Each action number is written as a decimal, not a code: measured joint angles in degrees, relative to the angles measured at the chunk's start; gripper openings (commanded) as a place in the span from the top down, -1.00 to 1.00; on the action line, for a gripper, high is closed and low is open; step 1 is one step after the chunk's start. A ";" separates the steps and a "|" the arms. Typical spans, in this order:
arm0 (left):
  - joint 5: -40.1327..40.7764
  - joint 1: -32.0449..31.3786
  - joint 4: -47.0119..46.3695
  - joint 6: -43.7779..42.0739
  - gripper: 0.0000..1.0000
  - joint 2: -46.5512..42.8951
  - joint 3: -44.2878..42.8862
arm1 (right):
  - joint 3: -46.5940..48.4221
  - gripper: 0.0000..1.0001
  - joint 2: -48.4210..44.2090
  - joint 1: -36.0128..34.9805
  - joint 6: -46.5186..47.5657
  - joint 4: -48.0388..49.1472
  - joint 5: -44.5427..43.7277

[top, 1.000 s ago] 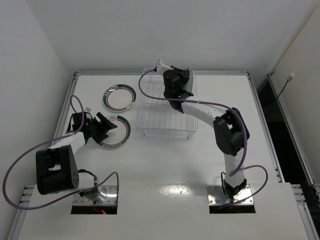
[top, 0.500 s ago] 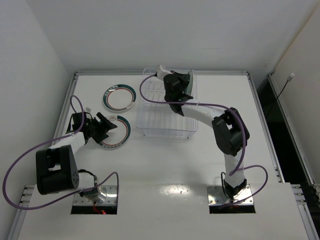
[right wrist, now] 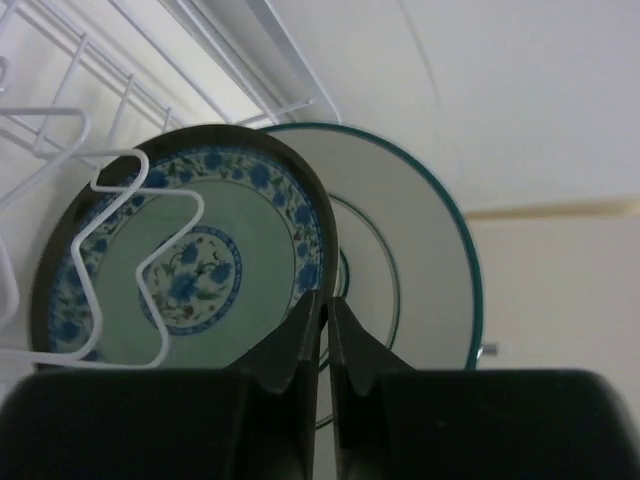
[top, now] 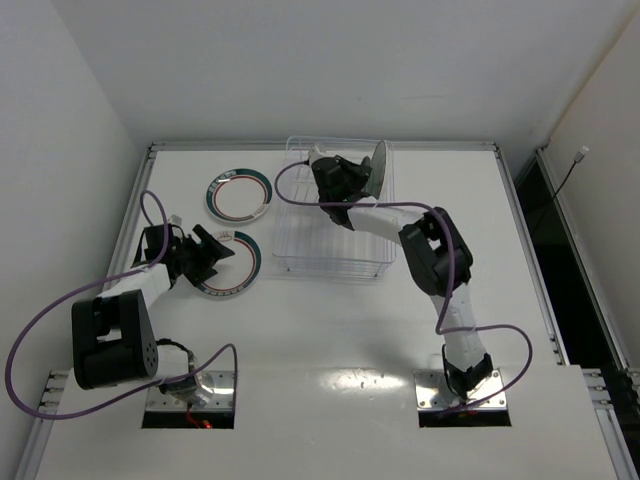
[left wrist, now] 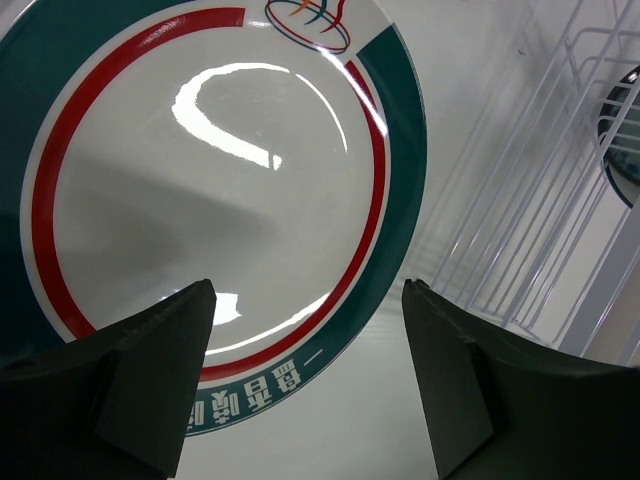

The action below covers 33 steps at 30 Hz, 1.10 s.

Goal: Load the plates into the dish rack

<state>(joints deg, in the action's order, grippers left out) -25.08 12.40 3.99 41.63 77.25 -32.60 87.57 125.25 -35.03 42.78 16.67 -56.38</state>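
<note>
Clear rack (top: 330, 262) holds two plates (right wrist: 190, 265), table (top: 330, 335) two; left end effector (left wrist: 308, 292) spread, right (right wrist: 325, 303) closed.

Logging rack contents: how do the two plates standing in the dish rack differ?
The floral plate is smaller, green with blue flowers; the white plate is larger with a teal rim. The floral plate partly hides the white plate. Both stand upright in the dish rack.

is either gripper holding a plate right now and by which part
Left gripper holds nothing, open over the red-ringed plate. Right gripper is shut, tips at the rim of the floral plate in the dish rack; a pinch cannot be told.
</note>
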 measured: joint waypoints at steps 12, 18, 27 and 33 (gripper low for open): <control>0.59 0.00 0.24 -0.04 -0.45 -0.02 0.00 | 12.11 -0.04 0.28 -1.86 -21.24 -22.80 -1.64; 9.73 0.00 9.09 -0.90 -0.45 -4.85 -3.76 | 13.86 -0.47 -5.64 -7.69 -25.59 -28.55 -3.67; 25.73 2.51 19.98 1.79 -0.63 -18.47 -7.54 | 0.46 -0.50 -31.43 -11.69 -53.07 -37.51 20.76; 24.98 8.41 22.14 3.76 -0.63 -17.90 -3.65 | -3.69 -0.50 -34.71 -11.13 -60.24 -37.90 29.90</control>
<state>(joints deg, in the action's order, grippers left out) -0.10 20.82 26.13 45.39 59.35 -36.25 83.88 90.54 -46.15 -17.45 -21.23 -26.48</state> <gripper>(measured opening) 0.810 0.749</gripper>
